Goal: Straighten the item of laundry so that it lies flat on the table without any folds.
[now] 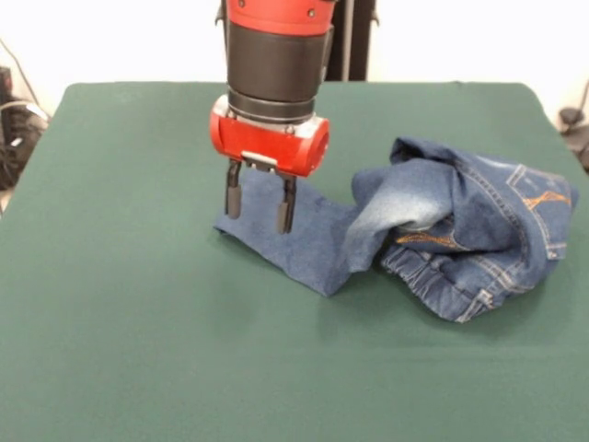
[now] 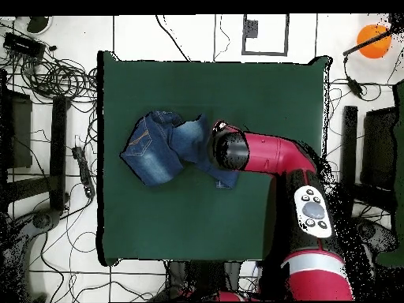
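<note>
Your gripper [image 1: 260, 208] sits over flat leg end of jeans [image 1: 433, 235], fingers almost fully open, tips above cloth; they do not pinch it. Jeans lie on green table [image 1: 138, 331], right of centre in front view. Long axis runs across table: one leg stretched flat toward gripper, waist and pockets bunched in heap at other end.

Blue jeans [image 1: 460, 230] (orange stitching), dark green table [image 1: 138, 322]
</note>
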Tool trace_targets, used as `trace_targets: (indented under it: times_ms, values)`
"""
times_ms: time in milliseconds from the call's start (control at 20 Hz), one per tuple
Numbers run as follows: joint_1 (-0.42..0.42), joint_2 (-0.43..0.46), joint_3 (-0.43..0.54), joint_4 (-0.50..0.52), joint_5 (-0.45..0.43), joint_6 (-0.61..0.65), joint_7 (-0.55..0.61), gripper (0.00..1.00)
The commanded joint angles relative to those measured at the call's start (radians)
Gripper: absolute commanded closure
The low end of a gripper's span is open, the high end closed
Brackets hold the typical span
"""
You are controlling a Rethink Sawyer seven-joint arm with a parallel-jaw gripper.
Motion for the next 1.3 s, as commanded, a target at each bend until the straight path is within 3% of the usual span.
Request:
trace_targets:
  times_ms: [50,650,1050,1200,1300]
  values:
    - [0.001,0.053,0.127,0.124,-0.031,-0.053,0.013,0.0]
    - [-0.07,-0.095,0.172,0.22,-0.023,0.099,-0.087,0.0]
    - [-0.079,-0.141,0.182,0.267,-0.026,0.113,-0.078,0.0]
    - [-0.074,-0.125,0.18,0.263,-0.031,0.092,-0.065,0.0]
    - [-0.059,-0.062,0.17,0.241,-0.047,0.011,-0.029,0.0]
